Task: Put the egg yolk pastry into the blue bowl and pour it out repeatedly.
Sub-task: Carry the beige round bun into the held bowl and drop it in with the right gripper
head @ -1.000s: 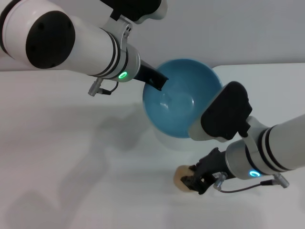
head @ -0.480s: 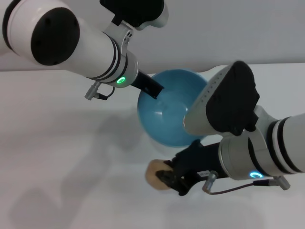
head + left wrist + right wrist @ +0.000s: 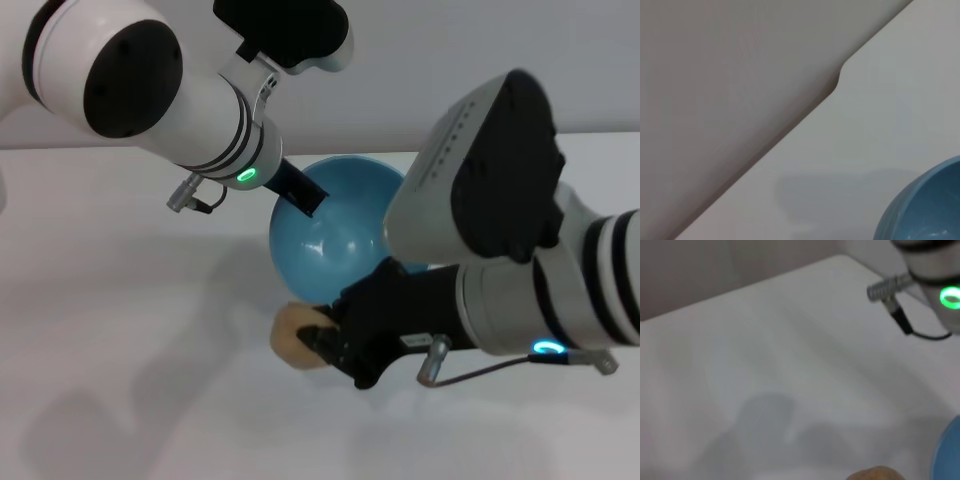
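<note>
The blue bowl [image 3: 335,245] hangs tilted in mid-scene, its opening facing me. My left gripper [image 3: 303,198] is shut on its upper left rim, one black finger reaching inside. Just below the bowl's lower left rim is the egg yolk pastry [image 3: 296,336], a pale tan ball held above the table. My right gripper [image 3: 320,341] is shut on it from the right. In the left wrist view only a part of the blue bowl [image 3: 927,207] shows. In the right wrist view the top of the pastry [image 3: 876,473] and a sliver of the bowl [image 3: 953,450] show.
The white table [image 3: 120,330] stretches to the left and front, with arm shadows on it. Its far edge with a notch [image 3: 836,82] meets a grey wall. The left arm's wrist with a green light [image 3: 940,287] hangs over the table's far part.
My right gripper has carried the pastry left and up, from in front of the bowl's middle to just under its lower left rim. The left gripper has shifted the bowl slightly left.
</note>
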